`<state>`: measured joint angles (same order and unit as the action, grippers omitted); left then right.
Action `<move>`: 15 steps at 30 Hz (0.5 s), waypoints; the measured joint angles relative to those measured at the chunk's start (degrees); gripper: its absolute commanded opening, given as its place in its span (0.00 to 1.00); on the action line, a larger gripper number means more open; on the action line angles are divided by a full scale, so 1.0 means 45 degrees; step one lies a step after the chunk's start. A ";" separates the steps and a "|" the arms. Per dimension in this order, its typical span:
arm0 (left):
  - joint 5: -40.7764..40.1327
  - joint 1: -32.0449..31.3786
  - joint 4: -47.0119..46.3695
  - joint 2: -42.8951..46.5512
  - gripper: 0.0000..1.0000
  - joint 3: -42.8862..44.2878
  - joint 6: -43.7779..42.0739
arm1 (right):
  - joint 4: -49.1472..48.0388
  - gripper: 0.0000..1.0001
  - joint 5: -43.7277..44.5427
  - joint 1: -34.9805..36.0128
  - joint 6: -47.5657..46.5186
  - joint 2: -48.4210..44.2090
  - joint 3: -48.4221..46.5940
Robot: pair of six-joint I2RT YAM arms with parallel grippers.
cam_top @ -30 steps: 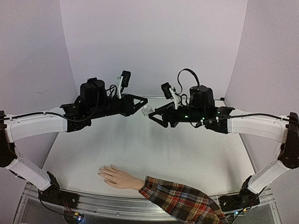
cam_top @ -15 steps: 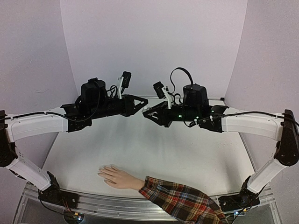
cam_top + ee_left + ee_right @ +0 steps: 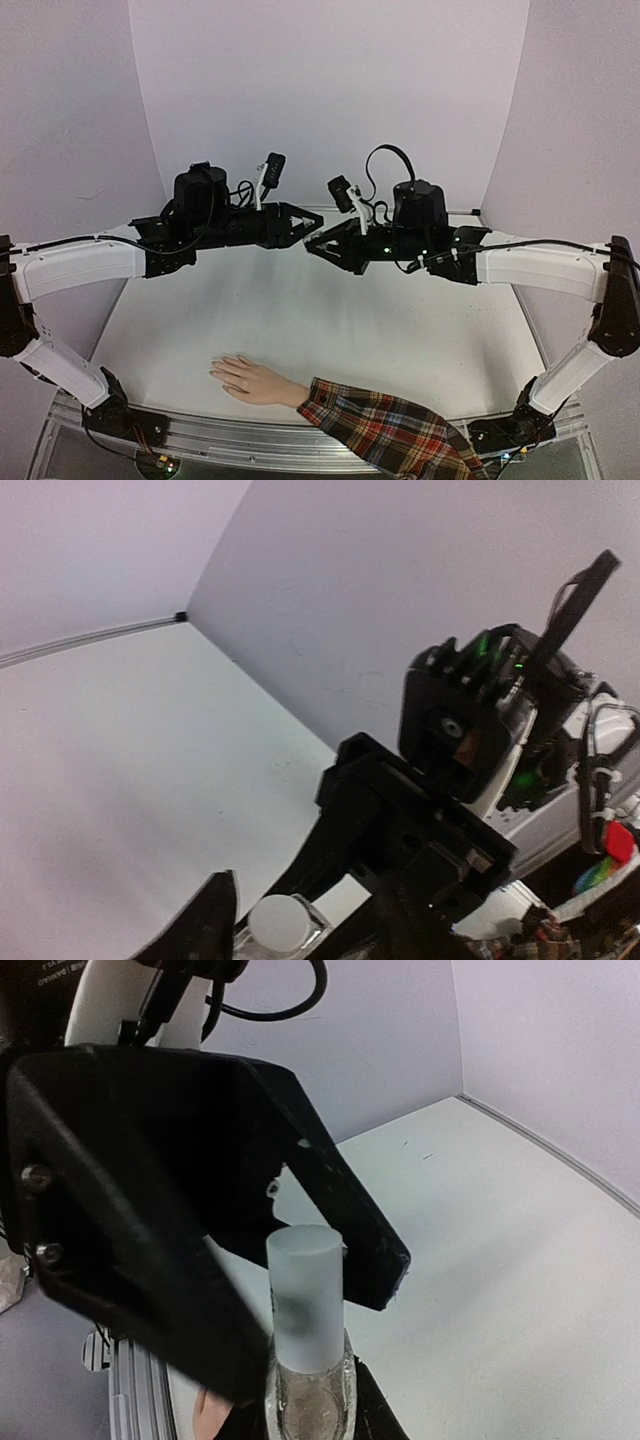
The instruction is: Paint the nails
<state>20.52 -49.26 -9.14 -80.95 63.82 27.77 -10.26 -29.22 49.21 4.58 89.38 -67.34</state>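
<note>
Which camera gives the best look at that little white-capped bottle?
The right wrist view: the bottle fills the foreground, white cap and clear glass both plain. The left wrist view catches only its cap at the bottom edge. The top view barely shows it, tucked between the two arms' fingers.
</note>
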 measured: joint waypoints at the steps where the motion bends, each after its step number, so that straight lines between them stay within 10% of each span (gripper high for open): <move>1: 0.0437 0.0063 -0.0172 0.0004 0.66 -0.0041 0.0220 | 0.0004 0.00 -0.0134 0.0000 0.0007 -0.0097 0.0056; 15: 0.5105 0.1511 -0.3976 0.0416 0.49 -0.1309 0.2952 | 0.0000 0.00 -0.2036 0.0000 0.1052 -0.0612 0.0108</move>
<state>43.49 -42.46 -27.03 -79.07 57.93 41.06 -10.26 -38.38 49.21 9.31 86.63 -66.85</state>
